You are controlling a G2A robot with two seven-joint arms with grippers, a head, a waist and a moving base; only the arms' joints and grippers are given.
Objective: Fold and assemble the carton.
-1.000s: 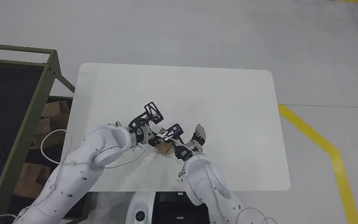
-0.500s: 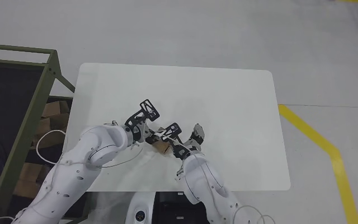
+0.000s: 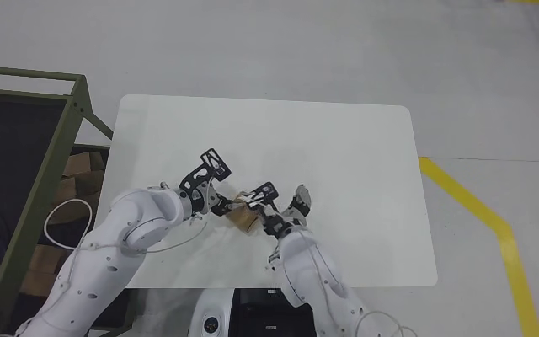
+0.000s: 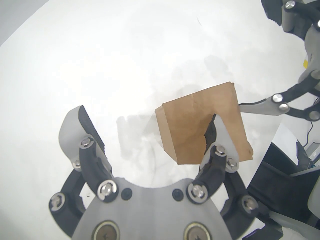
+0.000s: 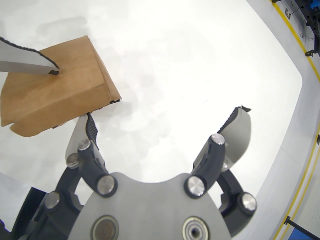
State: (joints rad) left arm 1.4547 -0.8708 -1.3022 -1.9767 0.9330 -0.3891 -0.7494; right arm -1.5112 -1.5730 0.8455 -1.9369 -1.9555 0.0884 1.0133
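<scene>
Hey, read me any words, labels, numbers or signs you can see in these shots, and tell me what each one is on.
No text can be read.
The brown cardboard carton shows plain faces, with no print or label.
The white table bears no writing.
The yellow line on the floor is a plain stripe, without letters or digits.

- Your carton (image 4: 190,116) is brown corrugated cardboard, matt and slightly fibrous.
- The table (image 4: 100,51) you're working on looks smooth, white and faintly glossy.
- Your left gripper (image 4: 147,114) has pale, matt shells and black ribbed, rubbery pads (image 4: 88,126).
</scene>
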